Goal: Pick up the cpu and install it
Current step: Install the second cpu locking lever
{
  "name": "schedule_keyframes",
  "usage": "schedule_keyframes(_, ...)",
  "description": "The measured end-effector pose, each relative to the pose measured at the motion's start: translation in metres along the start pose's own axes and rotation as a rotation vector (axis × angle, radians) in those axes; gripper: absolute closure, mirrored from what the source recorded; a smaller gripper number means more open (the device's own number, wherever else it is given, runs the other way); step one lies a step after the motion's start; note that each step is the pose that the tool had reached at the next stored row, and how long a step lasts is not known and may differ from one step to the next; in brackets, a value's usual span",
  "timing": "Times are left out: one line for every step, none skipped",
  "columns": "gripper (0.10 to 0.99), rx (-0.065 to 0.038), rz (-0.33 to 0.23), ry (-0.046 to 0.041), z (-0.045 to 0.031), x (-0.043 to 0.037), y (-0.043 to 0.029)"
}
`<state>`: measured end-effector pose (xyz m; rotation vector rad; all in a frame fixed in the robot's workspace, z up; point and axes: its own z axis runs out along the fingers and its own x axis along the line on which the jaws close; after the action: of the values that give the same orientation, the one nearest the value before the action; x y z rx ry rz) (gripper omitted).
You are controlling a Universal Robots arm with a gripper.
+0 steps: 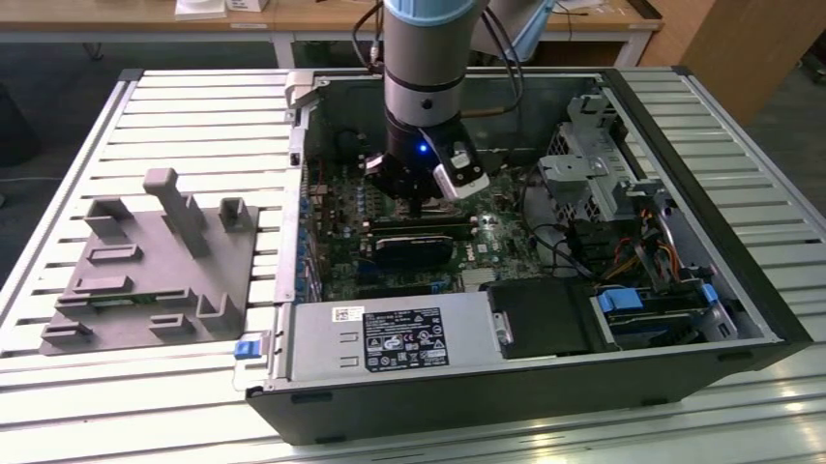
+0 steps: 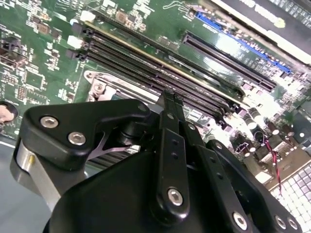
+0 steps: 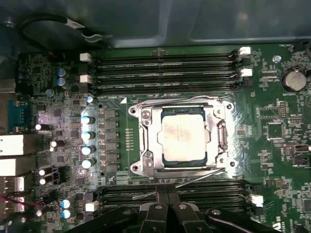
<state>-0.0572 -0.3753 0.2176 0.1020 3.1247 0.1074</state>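
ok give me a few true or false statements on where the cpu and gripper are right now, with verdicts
1. The cpu lies in the socket frame on the motherboard, as the first wrist view shows. True.
2. The gripper holds the cpu. False: its fingers meet with nothing between them, and the cpu sits in the socket, apart from them.
3. The arm reaches into the open computer case. True.
4. The cpu rests on the grey fixture. False: it is in the socket.
5. The fixture stands inside the case. False: it sits on the slatted table, on the exterior view's left of the case.
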Motion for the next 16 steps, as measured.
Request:
schedule_keyframes(0.980, 0.000, 0.000, 0.0000, 0.0004, 0.0008, -0.0001)
schedule_keyframes(0.980, 0.000, 0.000, 0.0001, 0.0009, 0.0014, -0.0002)
schedule_keyframes(0.980, -0.001, 0.000, 0.0001, 0.0015, 0.0023, -0.0003)
schedule_keyframes(0.980, -0.001, 0.000, 0.0002, 0.0022, 0.0031, -0.0004)
schedule_keyframes(0.980, -0.002, 0.000, 0.0002, 0.0033, 0.0037, -0.0005)
schedule_keyframes(0.980, -0.004, 0.000, 0.0004, 0.0044, 0.0040, -0.0006)
schedule_keyframes(0.980, -0.005, 0.000, 0.0005, 0.0057, 0.0042, -0.0007)
schedule_keyframes(0.980, -0.006, 0.000, 0.0005, 0.0072, 0.0043, -0.0008)
schedule_keyframes(0.980, -0.008, 0.000, 0.0006, 0.0089, 0.0044, -0.0009)
schedule_keyframes(0.980, -0.009, 0.000, 0.0007, 0.0103, 0.0045, -0.0010)
schedule_keyframes(0.980, -0.011, 0.000, 0.0008, 0.0111, 0.0046, -0.0011)
schedule_keyframes(0.980, -0.013, 0.000, 0.0010, 0.0113, 0.0048, -0.0013)
schedule_keyframes(0.980, -0.015, 0.000, 0.0012, 0.0114, 0.0051, -0.0015)
schedule_keyframes(0.980, -0.017, 0.000, 0.0012, 0.0115, 0.0056, -0.0018)
schedule_keyframes(0.980, -0.020, 0.000, 0.0014, 0.0115, 0.0060, -0.0023)
schedule_keyframes(0.980, -0.022, 0.000, 0.0015, 0.0115, 0.0063, -0.0027)
